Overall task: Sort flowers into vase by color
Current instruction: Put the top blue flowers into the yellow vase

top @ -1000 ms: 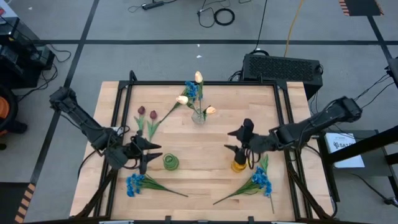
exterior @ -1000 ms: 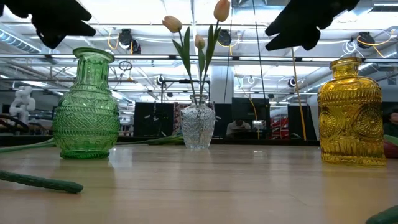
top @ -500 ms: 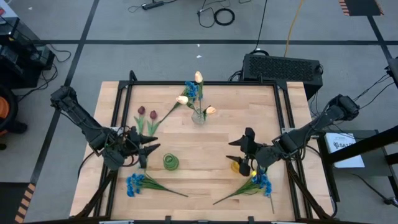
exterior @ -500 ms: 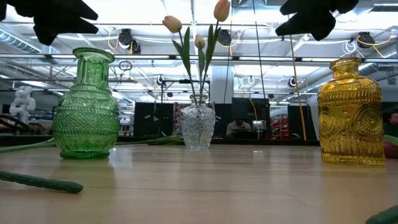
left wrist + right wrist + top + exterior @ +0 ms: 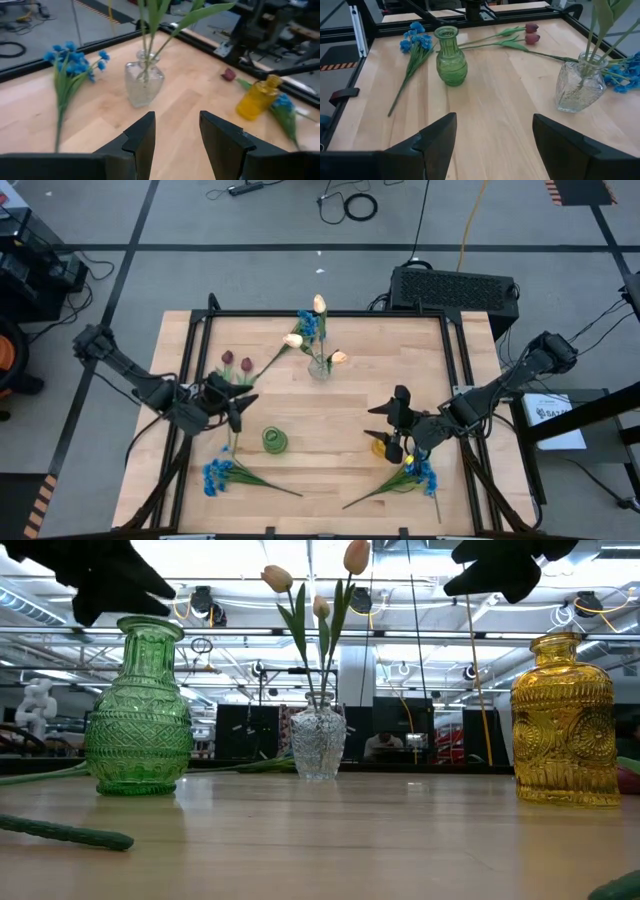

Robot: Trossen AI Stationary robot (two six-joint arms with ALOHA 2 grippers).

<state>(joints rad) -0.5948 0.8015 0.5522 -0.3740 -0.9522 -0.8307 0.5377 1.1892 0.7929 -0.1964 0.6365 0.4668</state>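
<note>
Your left end effector (image 5: 237,402) has shifted farther from the green vase (image 5: 275,440), open, empty; right end effector (image 5: 392,423) open, empty above yellow vase (image 5: 564,720). Blue flowers (image 5: 218,474) lie near-left on the table (image 5: 340,410).

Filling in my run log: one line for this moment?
left gripper: open, empty | right gripper: open, empty | cream tulips: in clear vase

Two dark, slender jointed arms, each tipped with a black end effector of two blunt, angular fingers.
</note>
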